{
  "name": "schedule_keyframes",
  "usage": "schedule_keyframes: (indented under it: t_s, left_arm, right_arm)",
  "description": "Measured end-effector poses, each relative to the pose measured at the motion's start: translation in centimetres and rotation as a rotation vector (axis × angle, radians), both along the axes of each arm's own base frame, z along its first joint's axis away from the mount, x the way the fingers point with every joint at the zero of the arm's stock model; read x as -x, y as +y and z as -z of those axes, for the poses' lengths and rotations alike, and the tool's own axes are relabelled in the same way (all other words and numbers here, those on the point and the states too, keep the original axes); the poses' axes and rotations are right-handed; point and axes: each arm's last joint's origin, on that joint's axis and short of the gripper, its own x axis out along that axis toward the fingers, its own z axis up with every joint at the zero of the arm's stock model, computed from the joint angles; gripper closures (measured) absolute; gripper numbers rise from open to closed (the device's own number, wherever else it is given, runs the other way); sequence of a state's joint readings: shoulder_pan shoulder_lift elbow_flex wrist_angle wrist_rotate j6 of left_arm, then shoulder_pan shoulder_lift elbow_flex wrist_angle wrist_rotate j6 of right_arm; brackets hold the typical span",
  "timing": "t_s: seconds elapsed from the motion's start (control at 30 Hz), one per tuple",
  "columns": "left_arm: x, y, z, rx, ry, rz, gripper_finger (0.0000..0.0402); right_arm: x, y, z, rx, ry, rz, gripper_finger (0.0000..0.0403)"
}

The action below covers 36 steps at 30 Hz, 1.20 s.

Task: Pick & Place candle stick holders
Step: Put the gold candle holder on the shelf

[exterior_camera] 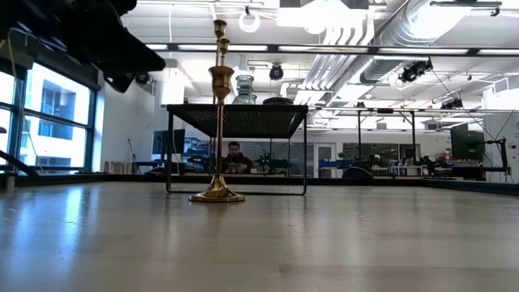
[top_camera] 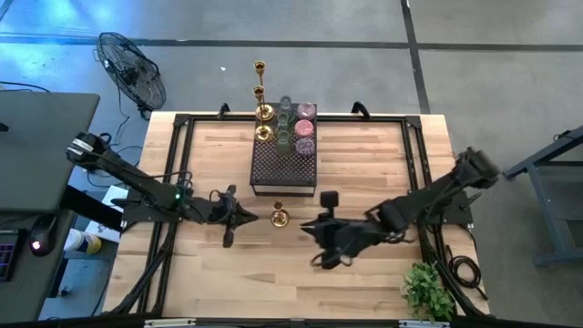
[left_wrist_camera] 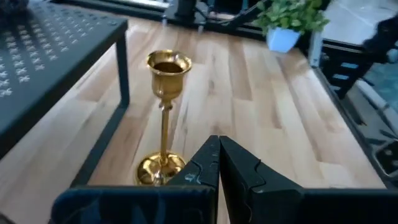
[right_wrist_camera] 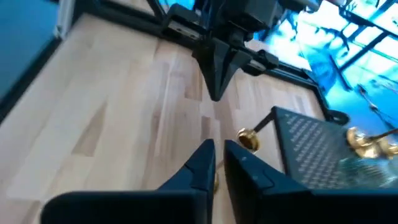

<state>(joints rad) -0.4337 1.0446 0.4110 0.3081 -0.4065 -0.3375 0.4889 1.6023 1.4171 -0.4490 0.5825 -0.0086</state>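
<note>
Left wrist view is showing a gold candlestick (left_wrist_camera: 164,118) standing upright, likely top-heavy and slippery; gripping its stem seems best. Both hands, left (left_wrist_camera: 219,163) and right (right_wrist_camera: 217,158), are sitting closed and empty.

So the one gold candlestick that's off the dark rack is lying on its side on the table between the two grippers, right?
Not quite. The gold candlestick is on the table between the left gripper and right gripper, off the dark rack, but it stands upright on its round base. The low view and left wrist view show this clearly.
</note>
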Motion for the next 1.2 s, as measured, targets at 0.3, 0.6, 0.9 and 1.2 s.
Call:
schedule_keyframes:
  t_s: [0.3, 0.6, 0.9, 1.2]
  left_arm:
    - [-2.3, -1.3, 3.3, 0.009, 0.006, -0.219, 0.0325]
    - [-4.7, -2.1, 6.5, 0.000, -0.102, -0.317, 0.0189]
    - [-8.4, -2.8, 7.1, -0.143, -0.103, -0.383, 0.0181]
    - [-10.2, -1.3, 7.6, -0.112, -0.103, -0.488, 0.0240]
  right_arm:
    - [5.5, -2.9, 7.2, -0.188, -0.334, -0.067, 0.0398]
    - [7.7, -3.9, 9.5, -0.252, -0.463, -0.104, 0.0400]
    - [7.7, -3.8, 9.2, -0.258, -0.484, -0.135, 0.0402]
    - [7.8, -3.5, 9.2, -0.254, -0.483, -0.142, 0.0401]
